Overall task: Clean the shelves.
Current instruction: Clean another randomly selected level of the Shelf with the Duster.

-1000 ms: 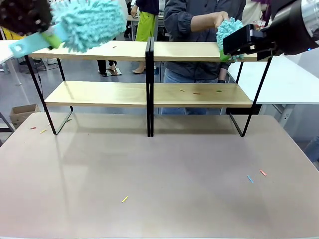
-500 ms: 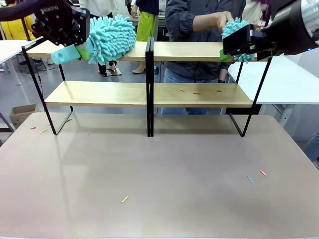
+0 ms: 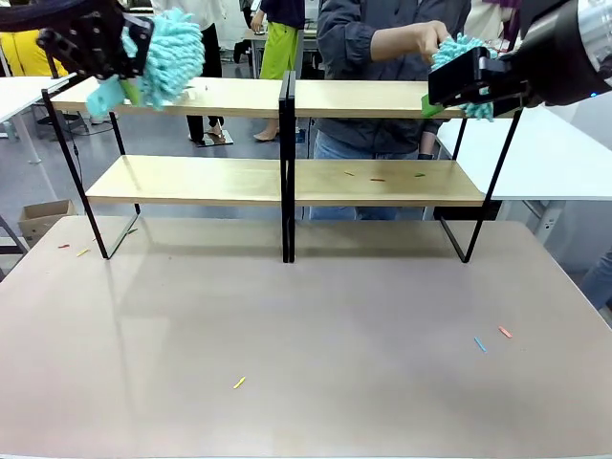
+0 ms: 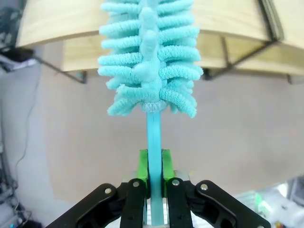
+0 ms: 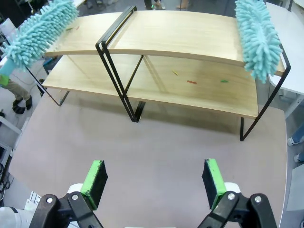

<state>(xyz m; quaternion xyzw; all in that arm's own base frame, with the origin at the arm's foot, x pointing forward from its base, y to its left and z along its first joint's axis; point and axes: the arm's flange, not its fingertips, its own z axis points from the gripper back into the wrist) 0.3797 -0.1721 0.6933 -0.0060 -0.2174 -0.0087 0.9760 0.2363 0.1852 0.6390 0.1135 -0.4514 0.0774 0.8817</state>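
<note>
Shelves point(image 3: 363, 98) look rigid at twelve o'clock, needing no grip; my left gripper point(image 4: 153, 166) pinches the light, floppy duster point(image 4: 149, 61) by its thin handle point(image 4: 153, 135) at ten o'clock, my right gripper point(image 5: 154, 183) gapes empty.

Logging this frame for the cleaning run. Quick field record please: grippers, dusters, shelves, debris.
left gripper: shut on handle of teal duster, head at top board's left end
right gripper: open, empty
second duster: in person's hand, top board's right end
shelves: coloured bits on lower right board
tabletop: a few loose scraps
</note>
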